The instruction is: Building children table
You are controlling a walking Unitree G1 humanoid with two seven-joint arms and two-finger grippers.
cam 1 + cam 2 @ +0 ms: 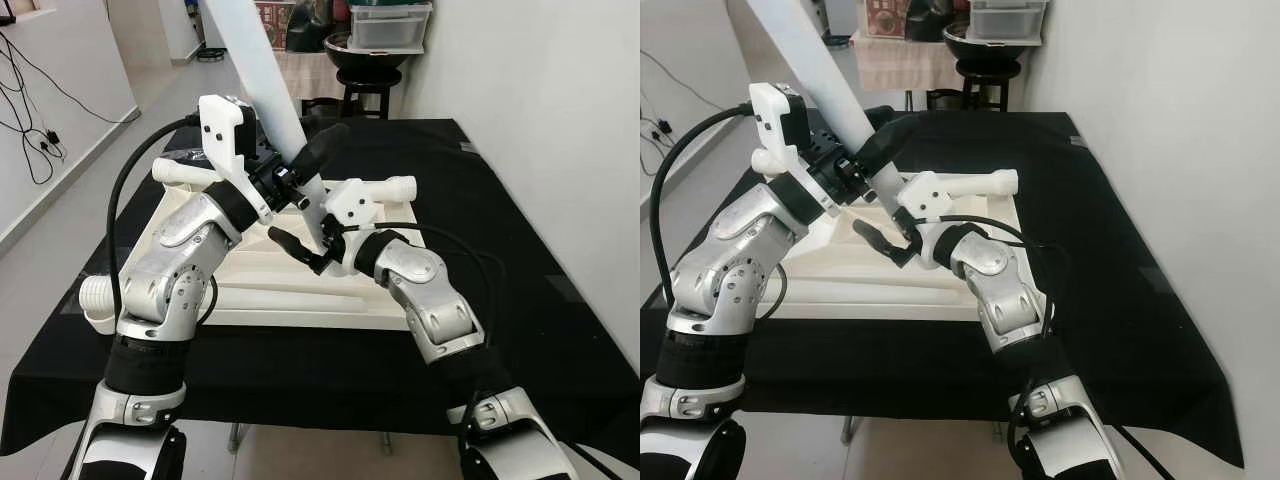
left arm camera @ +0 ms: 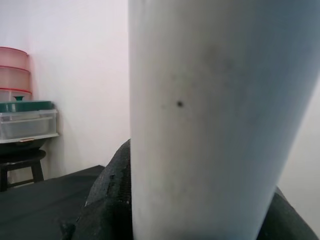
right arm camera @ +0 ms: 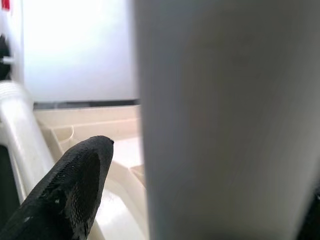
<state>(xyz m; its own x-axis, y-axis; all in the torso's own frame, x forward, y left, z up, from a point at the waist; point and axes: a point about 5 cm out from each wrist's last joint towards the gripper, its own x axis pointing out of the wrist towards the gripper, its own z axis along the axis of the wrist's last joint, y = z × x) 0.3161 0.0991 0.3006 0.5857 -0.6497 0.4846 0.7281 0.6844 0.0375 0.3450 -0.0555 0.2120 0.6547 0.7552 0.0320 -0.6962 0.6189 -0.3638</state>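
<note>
Black cloth [image 1: 520, 300] covers a table that runs up the middle of the head views, with grey floor and wall cables at the left edge and a stool with stacked plastic tubs [image 1: 385, 25] at the top centre. On the cloth lies the cream tabletop [image 1: 290, 290], upside down so its ribbed underside faces up, presumably so the legs can be fitted into its corners. At the lower left of the frame 1 ridged leg end [image 1: 97, 295] sticks out past the tabletop's corner, and more white legs [image 1: 395, 188] lie across its far edge.

Left of centre, the left gripper [image 1: 305, 170] is clenched around a long white table leg [image 1: 255, 60], which slants up to the top edge of the frame; the left wrist view has that leg right against the black fingers [image 2: 107, 200]. Holding it high on the shaft looks meant to steer its lower end.

Just right and below, the right gripper [image 1: 300, 250] stands at the leg's lower end over the tabletop, 1 finger [image 3: 70, 195] on each side of the shaft. Whether it presses the leg I cannot tell. My reading is that it steadies the foot toward a socket, the leg not yet seated
</note>
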